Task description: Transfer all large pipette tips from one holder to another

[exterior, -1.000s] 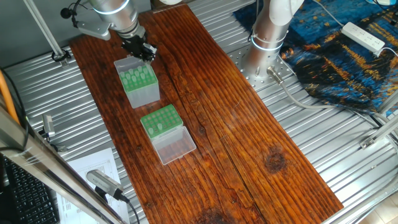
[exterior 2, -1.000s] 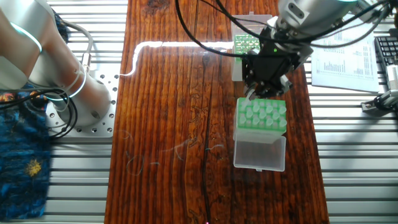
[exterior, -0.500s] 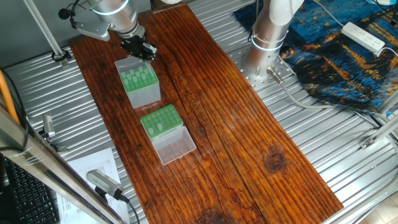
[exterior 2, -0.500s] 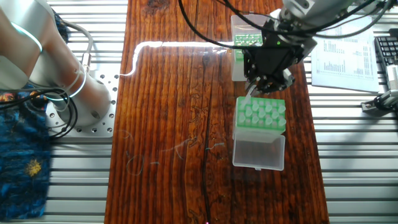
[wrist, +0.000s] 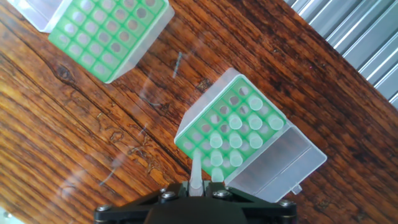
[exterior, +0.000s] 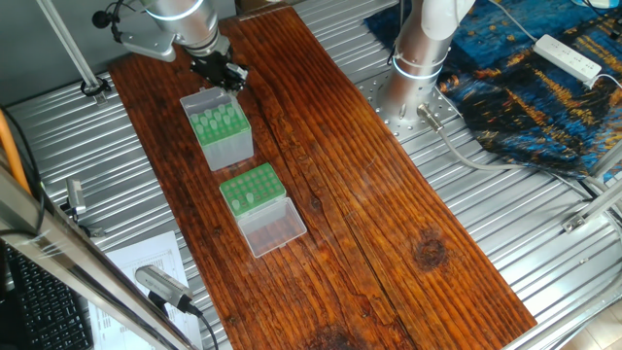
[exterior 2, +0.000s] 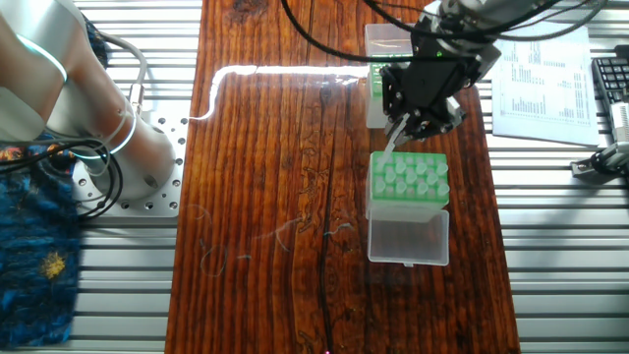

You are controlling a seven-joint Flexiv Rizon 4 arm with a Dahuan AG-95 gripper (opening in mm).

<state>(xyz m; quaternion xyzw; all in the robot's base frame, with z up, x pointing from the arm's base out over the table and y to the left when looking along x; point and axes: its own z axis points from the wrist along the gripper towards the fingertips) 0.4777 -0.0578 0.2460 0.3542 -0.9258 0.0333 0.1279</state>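
My gripper [wrist: 196, 188] is shut on one large pipette tip [wrist: 196, 171], a pale cone pointing down over the near corner of the taller grey-sided holder [wrist: 273, 163]. Several more tips [wrist: 239, 134] stand in that holder's green top. The fixed views show the gripper [exterior 2: 408, 126] [exterior: 225, 80] raised above the holder [exterior 2: 408, 241] [exterior: 225, 148], and the held tip's lower end is still in the grid. The low green rack [wrist: 93, 46] [exterior: 255, 180] lies beside it with its clear lid [exterior: 272, 226] folded open.
Both boxes stand on a long wooden board [exterior: 389, 214] laid over ribbed metal. The arm's base [exterior: 418, 58] is bolted beside the board, next to a blue cloth [exterior: 525, 87] and a power strip [exterior: 569, 56]. Printed papers [exterior 2: 541, 84] lie on the other side.
The gripper has risen from the tall holder's top, with the tip drawn partway out of the grid. The holder shifted slightly.
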